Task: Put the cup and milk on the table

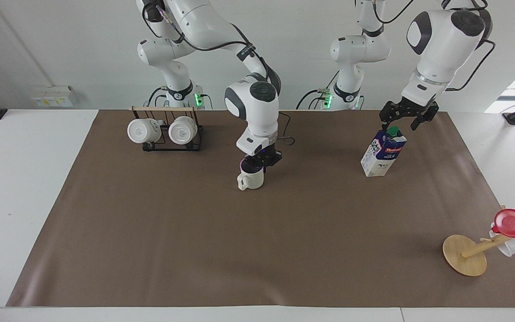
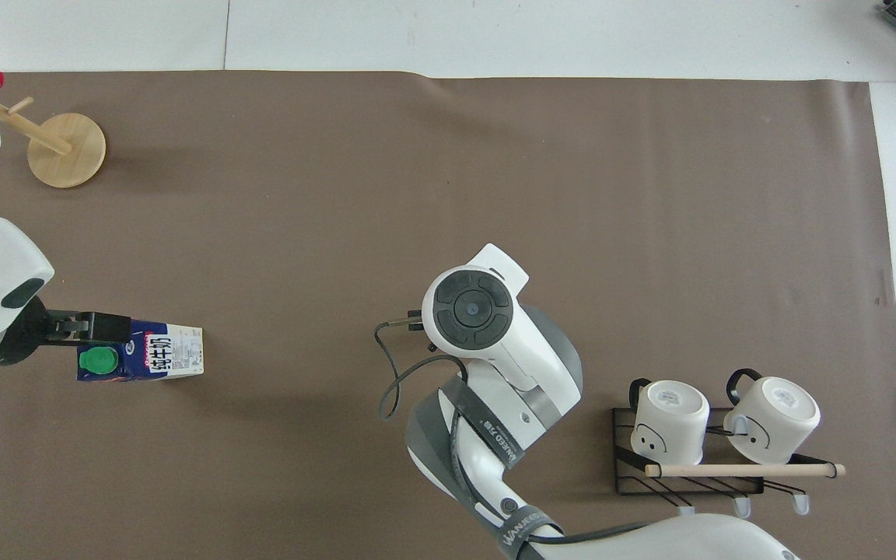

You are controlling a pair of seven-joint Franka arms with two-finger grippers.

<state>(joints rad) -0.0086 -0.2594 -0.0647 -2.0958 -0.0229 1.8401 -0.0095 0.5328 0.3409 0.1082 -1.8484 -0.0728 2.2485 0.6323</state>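
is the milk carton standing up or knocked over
Standing up: the milk rests on its base on the table, green cap at the top.

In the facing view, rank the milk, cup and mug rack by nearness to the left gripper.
1. Milk, right under the left gripper.
2. Cup, mid-table, in the right gripper.
3. Mug rack, toward the right arm's end.

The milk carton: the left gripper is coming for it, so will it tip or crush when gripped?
The milk carton stands tall on a narrow base, so a sideways nudge would probably tip it. Its card walls may dent under a hard squeeze. The open left gripper hovers over its green cap.
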